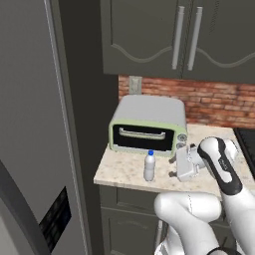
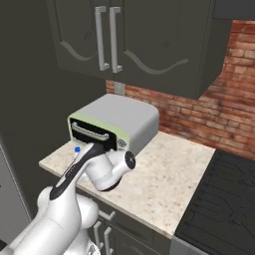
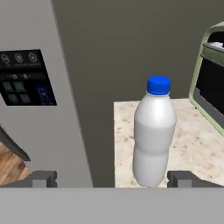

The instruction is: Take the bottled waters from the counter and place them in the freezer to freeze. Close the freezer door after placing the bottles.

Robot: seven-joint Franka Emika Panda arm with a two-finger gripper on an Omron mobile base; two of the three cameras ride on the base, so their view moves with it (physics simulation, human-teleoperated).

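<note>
Blue-capped and upright, one of the bottled waters [image 3: 154, 135] stands near the front edge of the counter [image 1: 124, 172], toward its left end and just in front of the toaster oven [image 1: 147, 124], with the grey freezer [image 1: 30, 149] beyond that end. My gripper [image 3: 113, 178] is level with the bottle's lower half, jaws spread to their widest and holding nothing, and the bottle sits nearer my right fingertip [image 3: 183, 178] than my left. In my judgement a sound grasp calls for shifting sideways to centre the bottle between the fingers, advancing until they flank its body, then closing gently enough not to tip it off the edge.
</note>
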